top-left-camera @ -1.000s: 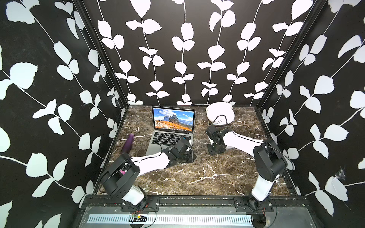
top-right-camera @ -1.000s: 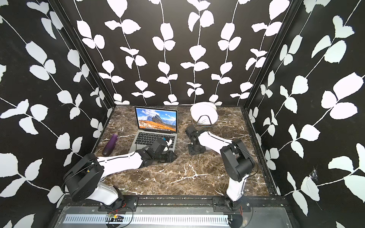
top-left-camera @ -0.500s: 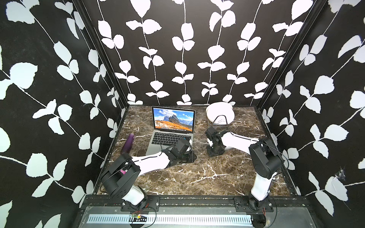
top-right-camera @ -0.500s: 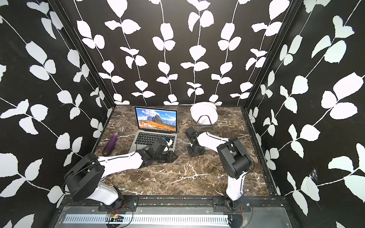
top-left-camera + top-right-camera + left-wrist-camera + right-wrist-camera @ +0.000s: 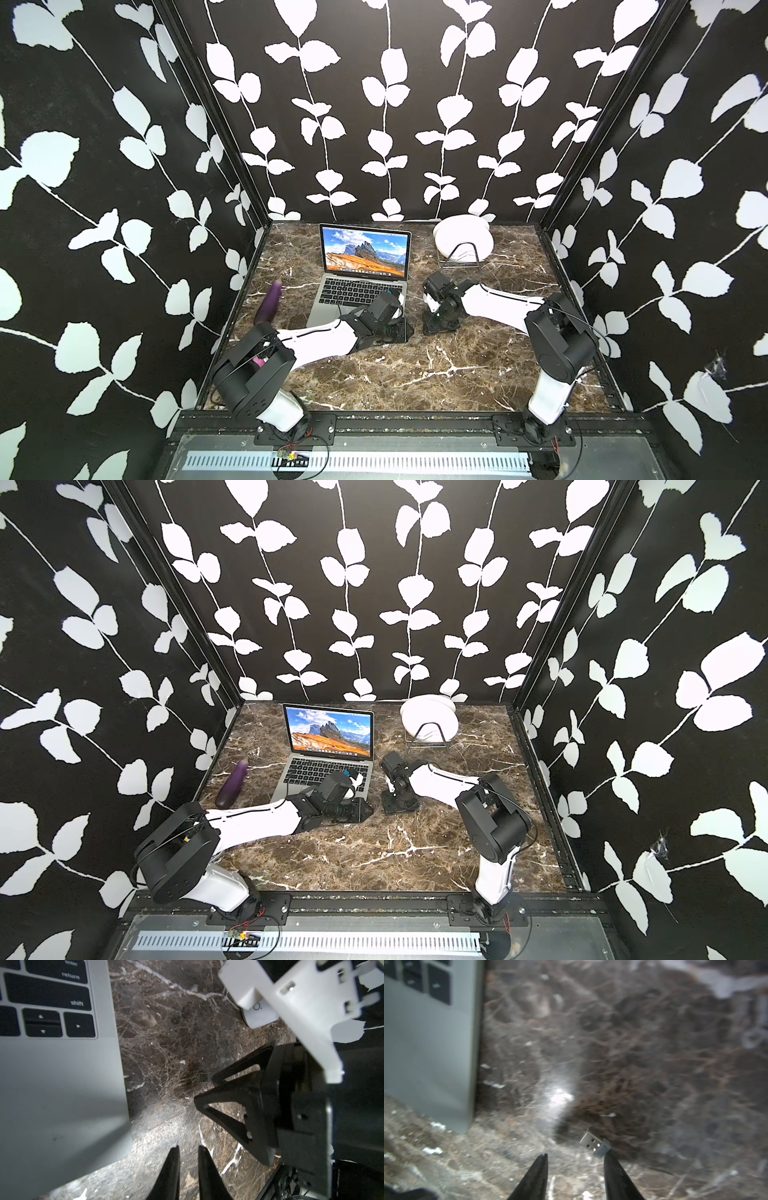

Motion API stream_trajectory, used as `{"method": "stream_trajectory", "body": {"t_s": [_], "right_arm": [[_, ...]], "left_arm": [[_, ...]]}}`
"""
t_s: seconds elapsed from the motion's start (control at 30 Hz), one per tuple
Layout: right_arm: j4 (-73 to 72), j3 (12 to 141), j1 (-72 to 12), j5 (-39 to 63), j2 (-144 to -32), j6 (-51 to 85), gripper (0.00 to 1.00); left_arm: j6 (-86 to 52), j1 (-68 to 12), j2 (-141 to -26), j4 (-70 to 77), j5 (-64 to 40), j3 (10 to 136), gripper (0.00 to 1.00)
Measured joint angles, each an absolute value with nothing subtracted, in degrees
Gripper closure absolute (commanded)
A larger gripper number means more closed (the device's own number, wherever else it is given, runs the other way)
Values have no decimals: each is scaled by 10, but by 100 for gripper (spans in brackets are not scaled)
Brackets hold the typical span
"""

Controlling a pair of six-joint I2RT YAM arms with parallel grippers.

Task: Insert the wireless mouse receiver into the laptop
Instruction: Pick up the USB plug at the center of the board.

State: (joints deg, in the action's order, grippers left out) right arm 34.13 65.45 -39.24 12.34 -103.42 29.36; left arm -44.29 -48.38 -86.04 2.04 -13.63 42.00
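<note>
The receiver (image 5: 595, 1144) is lying on the table (image 5: 654, 1043) beside the laptop's (image 5: 425, 1053) right edge, touching one fingertip of the half-open, empty right gripper (image 5: 575, 1155), while the left gripper (image 5: 188, 1147) is standing narrow and empty nearby.

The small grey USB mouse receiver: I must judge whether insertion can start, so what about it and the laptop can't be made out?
Small grey USB receiver: the right wrist view is blurred; gripped, or just touching one finger of the right hand, is unclear.
Both top views: receiver too small or hidden under that hand.
Slim silver laptop: viewed from above everywhere, so no port shows.
</note>
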Motion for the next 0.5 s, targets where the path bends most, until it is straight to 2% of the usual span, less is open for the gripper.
{"method": "stream_trajectory", "body": {"t_s": [0.3,0.5], "right_arm": [[345,655,-392,60,-1014,234,51],[307,654,-392,74,-1016,200,54]], "left_arm": [[-431,-484,-860,11,-135,422,80],[-426,-484,-853,1,-135,423,80]]}}
